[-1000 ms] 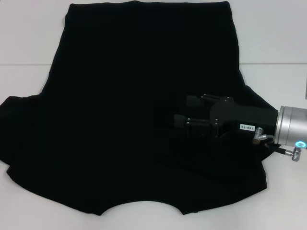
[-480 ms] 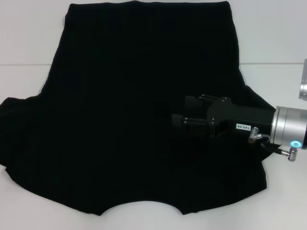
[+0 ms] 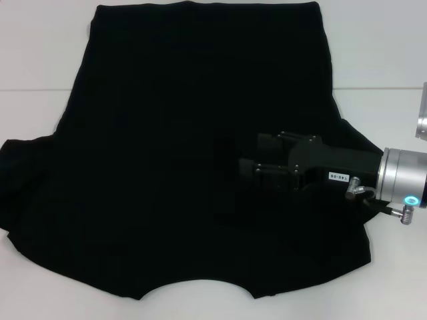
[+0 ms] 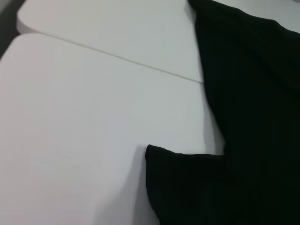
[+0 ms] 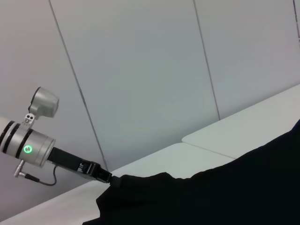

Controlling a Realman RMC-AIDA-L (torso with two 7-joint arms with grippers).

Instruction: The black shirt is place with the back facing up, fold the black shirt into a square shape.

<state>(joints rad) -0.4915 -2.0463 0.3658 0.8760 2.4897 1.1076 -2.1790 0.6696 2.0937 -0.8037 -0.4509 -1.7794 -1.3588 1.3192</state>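
Black shirt: large soft black cloth shirt (image 3: 193, 153), spread flat on white counter (image 3: 380, 53), under right gripper (image 3: 250, 175).
Right gripper: low over sleeve side; open.
Left gripper (image 5: 112, 180): at opposite sleeve edge, seemingly pinching cloth.
Advice: pinch only the top layer, fold slowly inward.

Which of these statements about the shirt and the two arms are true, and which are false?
1. The shirt lies spread on a white table. True.
2. The right claw hangs over bare table. False: it is over the right part of the shirt.
3. White letters show on the shirt. False: only plain black cloth shows.
4. The left claw is at the edge of the shirt. True, as the right wrist view shows.
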